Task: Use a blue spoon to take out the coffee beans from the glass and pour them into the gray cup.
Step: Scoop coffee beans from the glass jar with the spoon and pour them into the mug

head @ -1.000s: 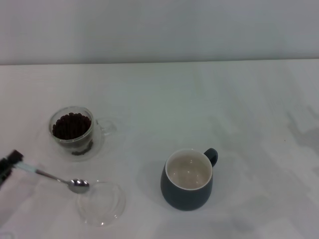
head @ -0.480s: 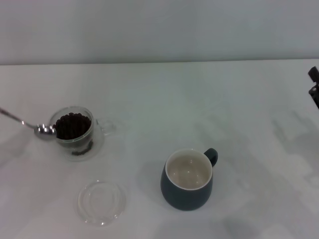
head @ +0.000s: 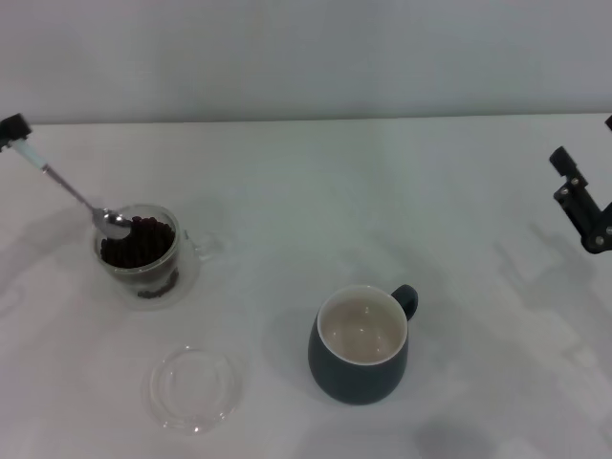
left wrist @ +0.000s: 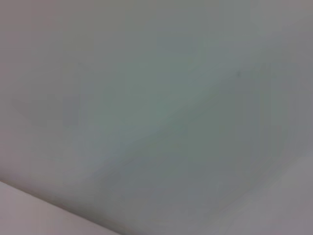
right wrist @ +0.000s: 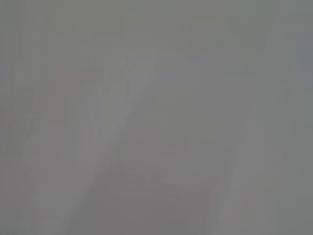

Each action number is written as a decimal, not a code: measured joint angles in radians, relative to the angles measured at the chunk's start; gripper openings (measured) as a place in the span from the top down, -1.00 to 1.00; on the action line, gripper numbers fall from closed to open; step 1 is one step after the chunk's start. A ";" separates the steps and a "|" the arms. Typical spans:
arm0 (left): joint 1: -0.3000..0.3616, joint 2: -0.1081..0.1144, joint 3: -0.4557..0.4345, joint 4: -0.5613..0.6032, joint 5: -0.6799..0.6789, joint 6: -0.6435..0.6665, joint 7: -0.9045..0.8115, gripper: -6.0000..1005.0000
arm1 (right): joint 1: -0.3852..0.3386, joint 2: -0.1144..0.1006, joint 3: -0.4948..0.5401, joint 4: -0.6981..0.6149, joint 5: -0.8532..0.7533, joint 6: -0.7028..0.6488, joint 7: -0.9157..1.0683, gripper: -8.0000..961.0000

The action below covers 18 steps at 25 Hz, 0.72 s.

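Observation:
In the head view, my left gripper (head: 13,127) is at the far left edge, shut on the pale handle end of the blue spoon (head: 72,189). The spoon slants down to the right, and its silver bowl sits at the far-left rim of the glass (head: 142,258), just over the coffee beans (head: 141,241) that fill it. The gray cup (head: 361,356) stands to the right and nearer me, its cream inside empty. My right gripper (head: 584,142) hangs open and empty at the far right edge. Both wrist views show only blank pale surface.
A flat shallow clear glass dish (head: 194,387) lies on the white table (head: 316,191), in front of the glass and left of the gray cup. A pale wall runs along the table's far edge.
My left gripper has lifted the spoon from beside the flat dish, moved it away to the glass and raised the handle, so the bowl now sits over the beans. My right gripper has come into view.

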 joint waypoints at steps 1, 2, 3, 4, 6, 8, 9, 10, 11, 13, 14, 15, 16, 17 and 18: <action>-0.020 0.004 0.000 0.000 0.027 -0.021 -0.009 0.73 | 0.000 0.000 -0.007 -0.003 0.000 0.000 0.002 -0.29; -0.073 0.016 0.001 0.006 0.094 -0.066 -0.031 0.73 | 0.000 0.000 -0.014 -0.007 0.000 0.000 0.006 -0.28; -0.088 0.019 0.001 0.008 0.117 -0.083 -0.039 0.73 | -0.001 0.000 -0.019 -0.009 0.000 0.000 0.013 -0.28; -0.088 0.019 0.001 0.008 0.117 -0.083 -0.039 0.73 | -0.001 0.000 -0.026 -0.012 0.000 0.000 0.021 -0.28; -0.117 0.025 0.001 0.010 0.166 -0.121 -0.064 0.73 | -0.002 0.000 -0.037 -0.020 0.000 0.000 0.038 -0.27; -0.140 0.030 0.001 0.011 0.218 -0.150 -0.087 0.73 | -0.002 0.000 -0.048 -0.028 0.000 0.000 0.050 -0.27; -0.140 0.030 0.001 0.011 0.218 -0.150 -0.087 0.73 | -0.002 0.000 -0.053 -0.030 0.000 0.000 0.053 -0.27; -0.159 0.032 0.000 0.012 0.257 -0.168 -0.098 0.73 | -0.002 0.000 -0.059 -0.033 0.001 0.000 0.057 -0.27; -0.169 0.032 0.001 0.012 0.278 -0.173 -0.101 0.73 | -0.002 0.000 -0.063 -0.035 0.001 0.000 0.060 -0.26; -0.183 0.032 0.001 0.012 0.300 -0.178 -0.105 0.73 | -0.003 0.000 -0.072 -0.038 0.002 0.000 0.068 -0.26; -0.189 0.031 0.000 0.012 0.314 -0.182 -0.105 0.73 | -0.003 0.000 -0.075 -0.039 0.004 0.001 0.075 -0.26; -0.191 0.029 0.000 0.013 0.323 -0.184 -0.105 0.73 | -0.003 0.000 -0.078 -0.039 0.006 0.003 0.083 -0.26; -0.195 0.026 -0.001 0.015 0.338 -0.188 -0.105 0.73 | -0.004 0.000 -0.080 -0.039 0.008 0.003 0.088 -0.26; -0.197 0.023 -0.001 0.019 0.352 -0.192 -0.105 0.73 | -0.004 0.000 -0.080 -0.040 0.008 0.003 0.095 -0.26; -0.198 0.018 -0.001 0.026 0.369 -0.196 -0.105 0.73 | -0.004 0.000 -0.080 -0.040 0.008 0.002 0.100 -0.26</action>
